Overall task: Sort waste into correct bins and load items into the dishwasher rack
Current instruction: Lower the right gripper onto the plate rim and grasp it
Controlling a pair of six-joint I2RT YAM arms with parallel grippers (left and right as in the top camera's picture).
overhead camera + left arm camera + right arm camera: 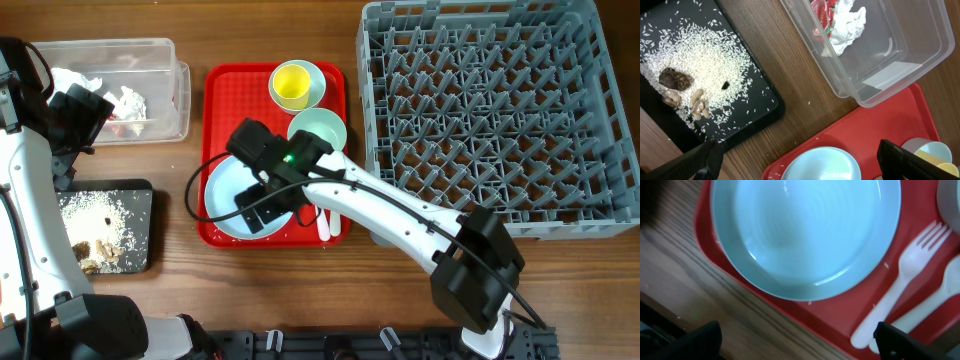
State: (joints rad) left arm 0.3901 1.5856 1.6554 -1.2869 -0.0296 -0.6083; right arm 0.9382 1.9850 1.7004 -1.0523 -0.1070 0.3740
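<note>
The pale blue plate (225,190) lies on the red tray (225,90), with a white fork (905,275) and spoon (940,300) to its right. My right gripper (262,205) hovers open over the plate's near edge (805,240), holding nothing. A yellow cup (292,85) sits in the light blue bowl (318,78), beside the mint-green bowl (318,130). My left gripper (85,115) is open and empty near the clear tub (160,50), which holds napkins (845,25) and a red wrapper (822,15). The black tray (140,195) holds food scraps (677,80) and white crumbs.
The grey dishwasher rack (500,110) fills the right side, with no items in it. Wooden table shows between the black tray and the red tray (790,100). The right arm reaches across the red tray's front right corner.
</note>
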